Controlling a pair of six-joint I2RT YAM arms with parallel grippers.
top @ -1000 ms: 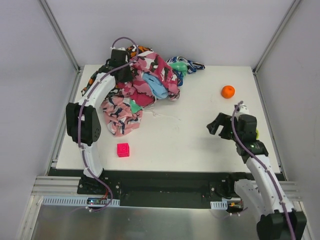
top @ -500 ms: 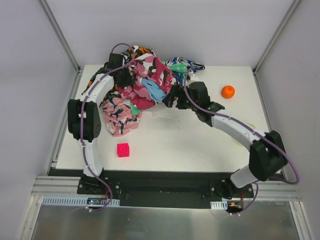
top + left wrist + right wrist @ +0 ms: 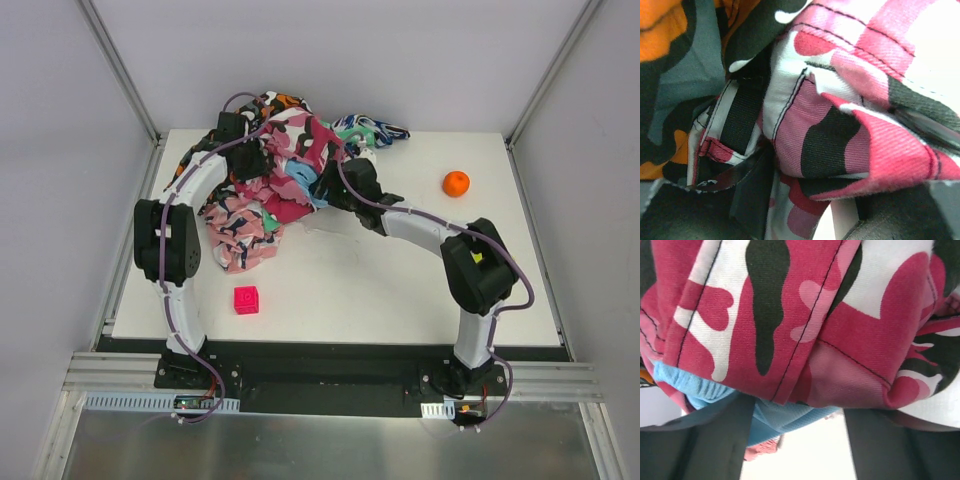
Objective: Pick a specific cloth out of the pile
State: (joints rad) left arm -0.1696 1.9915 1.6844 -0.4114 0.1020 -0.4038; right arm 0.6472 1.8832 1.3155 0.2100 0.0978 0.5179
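Note:
The pile (image 3: 262, 190) of pink, orange-black and salmon camouflage cloths lies at the table's back left. The light-blue cloth (image 3: 303, 180) peeks out on the pile's right side, under a pink camouflage fold (image 3: 805, 320). My right gripper (image 3: 328, 188) has reached that spot. In the right wrist view it (image 3: 800, 445) is open, and the light-blue cloth (image 3: 785, 417) hangs between its fingers, closer to the left one. My left gripper (image 3: 248, 158) is buried in the pile's top left. Its jaws (image 3: 815, 210) stand apart with pink camouflage fabric (image 3: 840, 140) lying between them.
An orange ball (image 3: 456, 183) sits at the back right of the white table (image 3: 400, 290). A pink cube (image 3: 246, 299) stands near the front left, beside the left arm. Green and blue-white pieces (image 3: 370, 130) trail off the pile's back right.
My right arm swung from the table's right side across to the pile, and its jaws have narrowed a little. My left gripper, shut before, has loosened inside the pile.

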